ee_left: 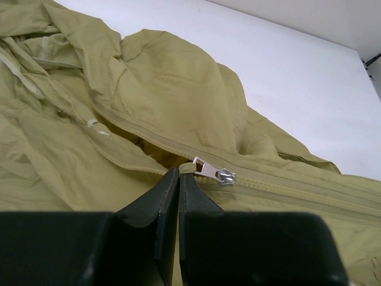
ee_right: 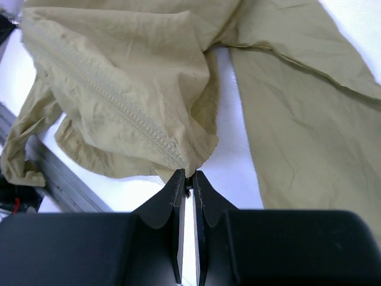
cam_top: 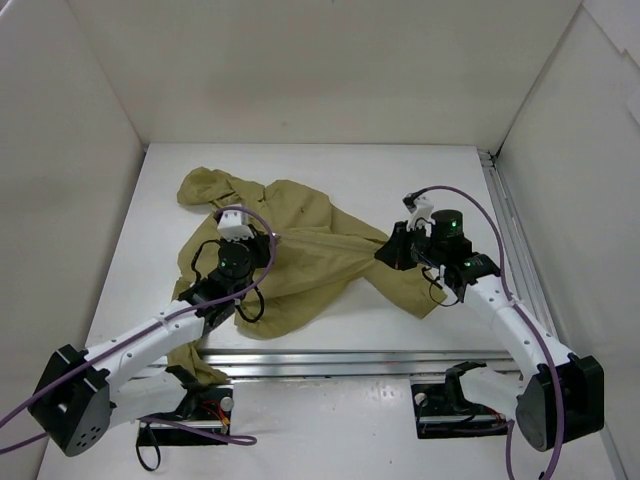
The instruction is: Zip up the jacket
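Note:
The olive-khaki jacket [cam_top: 305,225] lies crumpled across the middle of the white table, hood at the far left. Its zipper line is pulled taut between my two grippers. My left gripper [cam_top: 264,245] is shut on the fabric tab of the zipper pull [ee_left: 189,167]; the silver slider [ee_left: 224,175] sits just right of my fingertips [ee_left: 169,179], with closed teeth running right and open teeth [ee_left: 119,156] to the left. My right gripper [cam_top: 385,250] is shut on the bottom end of the zipper [ee_right: 178,159] at the jacket's hem, held above the table.
A metal rail [cam_top: 350,360] runs along the near table edge, and another rail [cam_top: 512,235] along the right side. White walls enclose the left, far and right sides. One sleeve [cam_top: 195,362] hangs over the near rail by the left arm's base.

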You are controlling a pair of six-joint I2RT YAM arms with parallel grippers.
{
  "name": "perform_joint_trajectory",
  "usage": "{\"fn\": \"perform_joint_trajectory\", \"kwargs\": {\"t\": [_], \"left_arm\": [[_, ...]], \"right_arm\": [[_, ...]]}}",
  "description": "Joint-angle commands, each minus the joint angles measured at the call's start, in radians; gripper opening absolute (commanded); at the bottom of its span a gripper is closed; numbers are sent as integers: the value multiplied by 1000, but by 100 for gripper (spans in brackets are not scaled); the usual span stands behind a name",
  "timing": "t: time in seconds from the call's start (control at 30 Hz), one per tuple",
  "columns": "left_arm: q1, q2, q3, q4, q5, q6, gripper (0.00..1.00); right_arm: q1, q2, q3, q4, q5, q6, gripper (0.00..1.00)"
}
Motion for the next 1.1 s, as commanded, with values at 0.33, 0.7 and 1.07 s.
{"fn": "perform_joint_trajectory", "kwargs": {"t": [0.33,0.7,1.07], "left_arm": [[66,-76,96,-31,-91,60,0],[95,-122,117,-71,-91,88,0],[123,-145,122,-105,-95,88,0]], "right_arm": [[-91,1,37,-31,247,11,0],[-155,9,40,-37,347,42,0],[-255,30,77,-37,442,54,0]]}}
